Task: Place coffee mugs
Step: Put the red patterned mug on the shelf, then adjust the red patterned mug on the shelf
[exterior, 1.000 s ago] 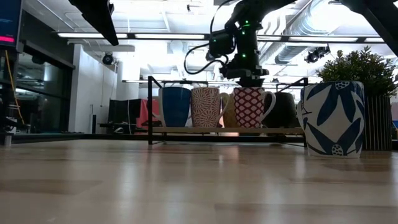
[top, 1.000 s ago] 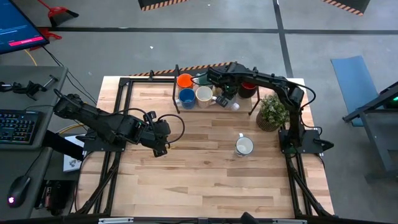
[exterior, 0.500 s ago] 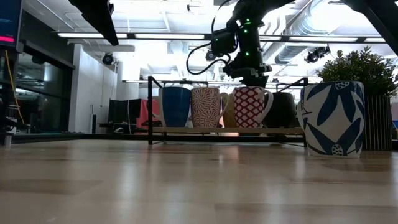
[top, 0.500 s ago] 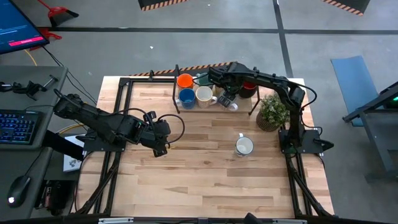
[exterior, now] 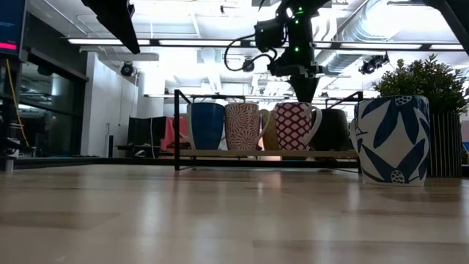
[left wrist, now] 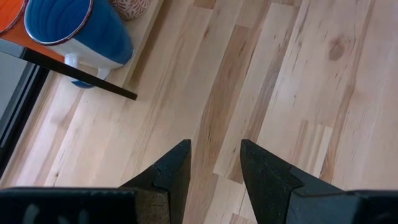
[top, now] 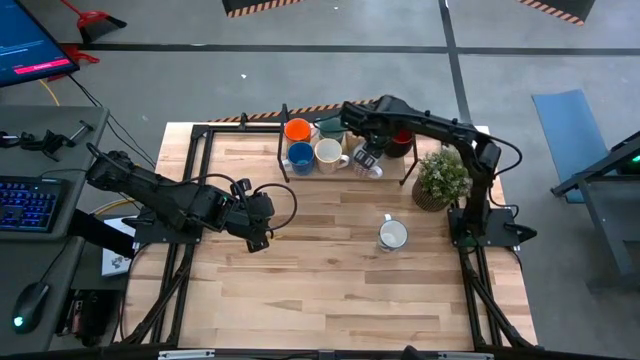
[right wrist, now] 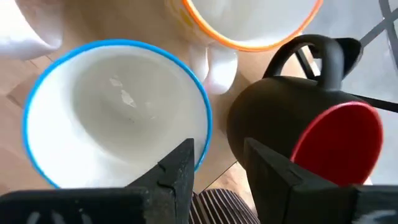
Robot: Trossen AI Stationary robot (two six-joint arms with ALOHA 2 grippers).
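A low black rack stands at the far edge of the wooden surface, and most of the coffee mugs sit on it. On the rack the orange mug is at the back with the blue mug just in front of it, a cream mug beside the blue one, and a dark mug with a red inside toward the rack's other end. In the low view a red-and-white patterned mug stands on the rack directly beneath the right gripper, which hangs just above it without touching; its fingers are apart and empty. One white mug with blue leaf print stands alone on the surface, well in front of the rack and near the potted plant. A teal mug may sit behind the arm, but it is mostly hidden. The left gripper waits over bare wood in front of the rack's blue-mug end, fingers apart, holding nothing.
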